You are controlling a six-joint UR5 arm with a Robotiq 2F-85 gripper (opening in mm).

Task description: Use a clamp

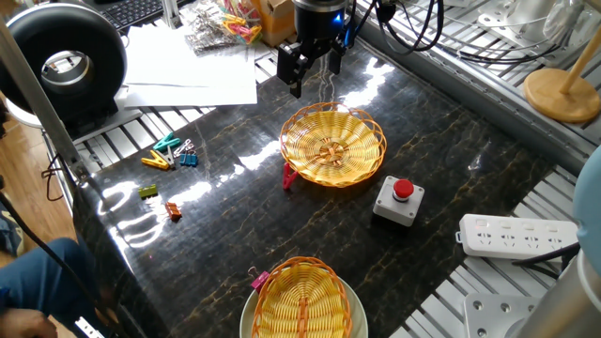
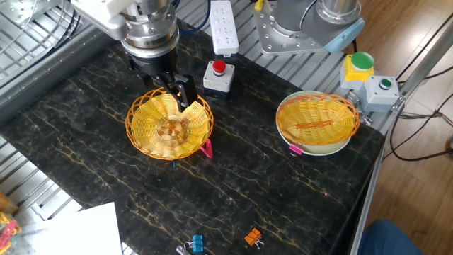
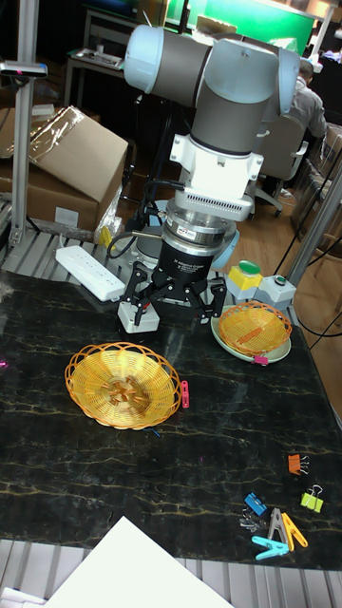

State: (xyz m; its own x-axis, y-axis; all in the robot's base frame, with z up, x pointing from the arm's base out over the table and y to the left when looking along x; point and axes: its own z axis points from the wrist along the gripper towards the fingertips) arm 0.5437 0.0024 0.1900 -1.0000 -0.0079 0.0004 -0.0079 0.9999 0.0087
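Black marble table, UR5 arm hanging over it. The round wicker basket sits mid-table.

The gripper hovers above the basket's far rim in one fixed view. Its fingers are spread wide with nothing between them.

The red clamp is at the basket's near-left rim, touching it. It's across the basket from the gripper (can't tell if it's pinched onto the wicker or just leaning on it). In the tall fixed view it stands just off the basket's right edge.

The loose coloured clips lie well apart at the table edge and aren't the target.

Step, my read: pre-grasp, with the approach to the clamp not yet started.

The next move would be to carry the gripper over the basket to the clamp side. Then turn the wrist so the jaws straddle the clamp's two handle ends, come down clear of the wicker rim, and squeeze to open it. The clamp is small and right against the basket, so alignment looks tight and the fingers could easily nudge the basket.
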